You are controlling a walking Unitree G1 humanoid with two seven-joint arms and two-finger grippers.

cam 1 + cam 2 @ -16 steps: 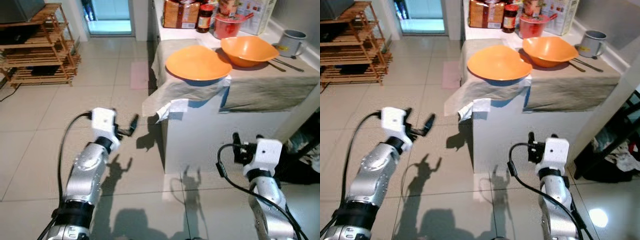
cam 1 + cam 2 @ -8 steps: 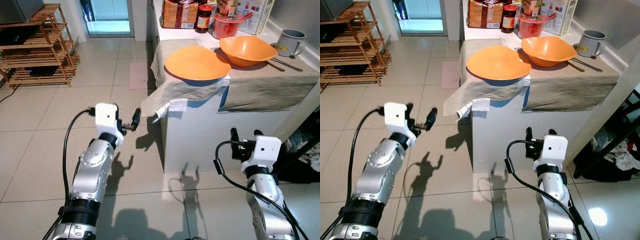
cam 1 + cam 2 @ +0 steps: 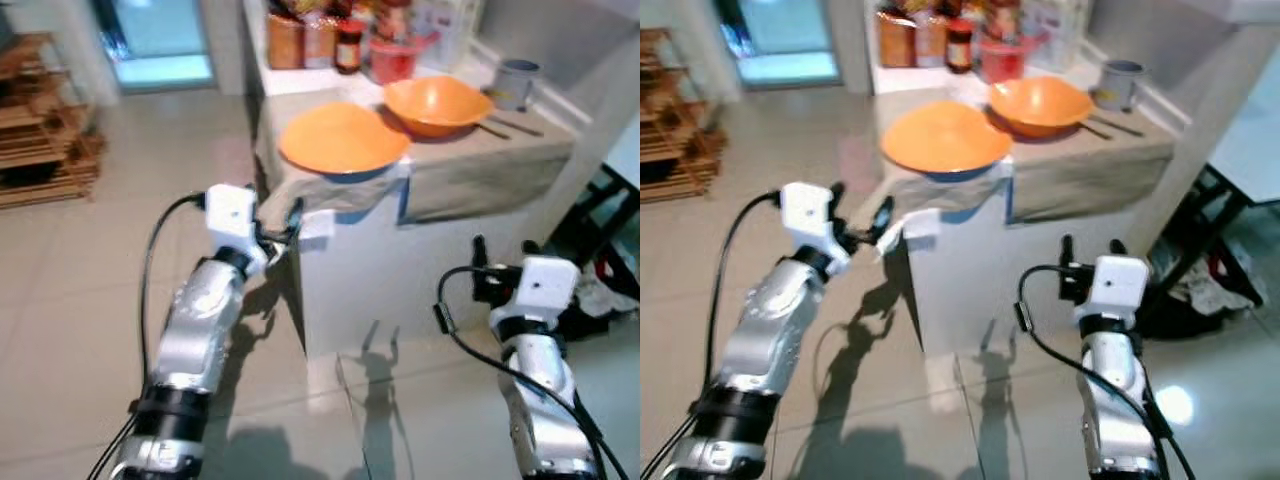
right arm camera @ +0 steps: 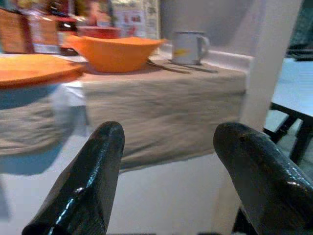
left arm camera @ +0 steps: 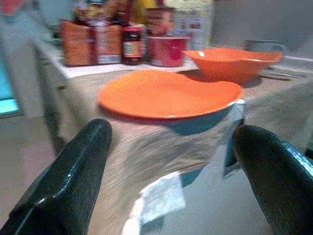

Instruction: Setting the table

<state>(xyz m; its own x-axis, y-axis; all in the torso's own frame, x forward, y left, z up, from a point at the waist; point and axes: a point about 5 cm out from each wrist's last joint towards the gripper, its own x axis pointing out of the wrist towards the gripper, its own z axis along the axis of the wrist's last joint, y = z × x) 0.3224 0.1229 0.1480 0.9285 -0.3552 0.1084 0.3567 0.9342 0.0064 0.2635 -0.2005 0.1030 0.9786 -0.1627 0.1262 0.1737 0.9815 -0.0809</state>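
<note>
Since the earlier frames the left claw (image 3: 280,228) is sitting closer to the table's draped corner, and the whole scene is sliding across the picture as the head camera is moving in, slightly blurred. Its two black fingers (image 5: 73,171) are spread wide with nothing between them, framing the orange plate (image 5: 168,93) in the wrist view. The right claw (image 3: 500,258) is hanging lower, facing the table's front, equally open and empty.

By my reading, the setting is barely beginning: nothing is being carried, and the plate, orange bowl (image 3: 435,100), grey mug (image 3: 515,80) and cutlery (image 3: 510,125) are all lying on the cloth-covered table (image 3: 490,170), the bowl just behind the plate.

Further out, jars and packets (image 3: 330,35) are crowding the back. The plate is overhanging the corner on loose cloth (image 3: 275,185), which looks likely to snag a finger; a wooden shelf (image 3: 45,140) is standing well apart.
</note>
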